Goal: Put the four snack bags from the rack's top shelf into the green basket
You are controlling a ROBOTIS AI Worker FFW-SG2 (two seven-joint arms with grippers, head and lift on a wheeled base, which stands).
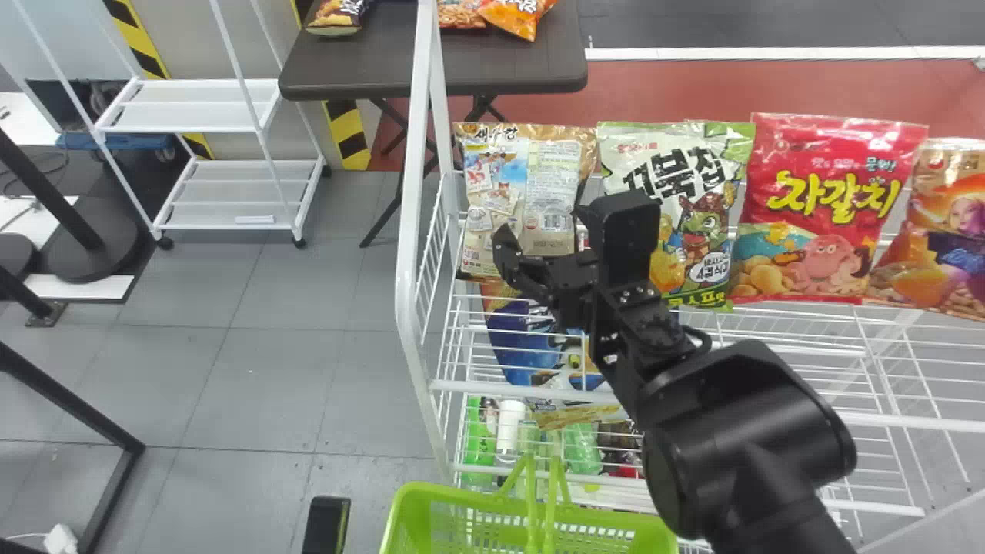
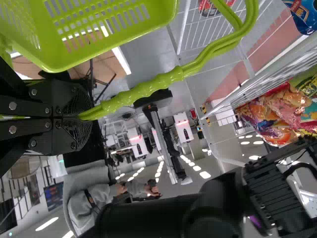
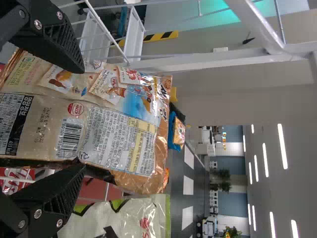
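The right pincer [image 1: 545, 231] stands spread just before the beige snack bag [image 1: 523, 196].

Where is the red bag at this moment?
In the head view, the red bag is on the right side, on the rack, between the green bag and the orange bag.

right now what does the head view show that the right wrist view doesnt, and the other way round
Head view's own: the green basket at the bottom edge and, on a shelf below the row of bags, a mostly blue bag.
Right wrist view's own: ceiling lights and potted plants farther off in the room.
Both: the tan snack bag, the green-and-white snack bag beside it, the right tool, and yellow-and-black striping.
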